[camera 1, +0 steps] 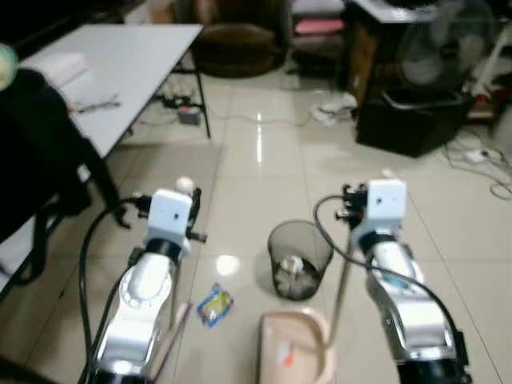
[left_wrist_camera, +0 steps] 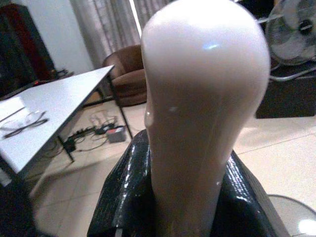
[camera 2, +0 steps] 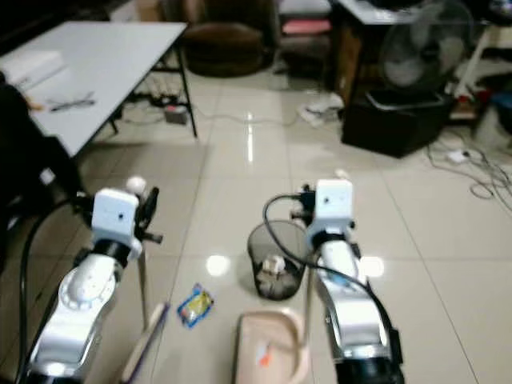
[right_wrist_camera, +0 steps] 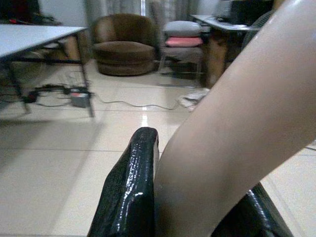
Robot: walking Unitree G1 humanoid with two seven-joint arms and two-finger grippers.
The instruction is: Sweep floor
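Observation:
My left gripper [camera 1: 187, 210] is shut on the pale broom handle [left_wrist_camera: 197, 113], whose rounded top [camera 1: 185, 184] sticks up above the wrist. Black fingers [left_wrist_camera: 123, 197] clamp it on both sides. The broom's lower end [camera 1: 172, 344] slants down to the floor by my left arm. My right gripper [camera 1: 357, 205] is shut on the long handle [right_wrist_camera: 232, 133] of a beige dustpan [camera 1: 292, 348], which rests on the tiles with a small orange scrap in it. A blue-and-yellow wrapper [camera 1: 214, 305] lies on the floor between broom and dustpan.
A black mesh bin [camera 1: 300, 260] holding crumpled paper stands just beyond the dustpan. A white table [camera 1: 120, 64] is at the left, with a power strip [camera 1: 188, 116] under it. A brown armchair [camera 1: 236, 44], a fan [camera 1: 436, 52] and a black box [camera 1: 412, 120] stand farther back.

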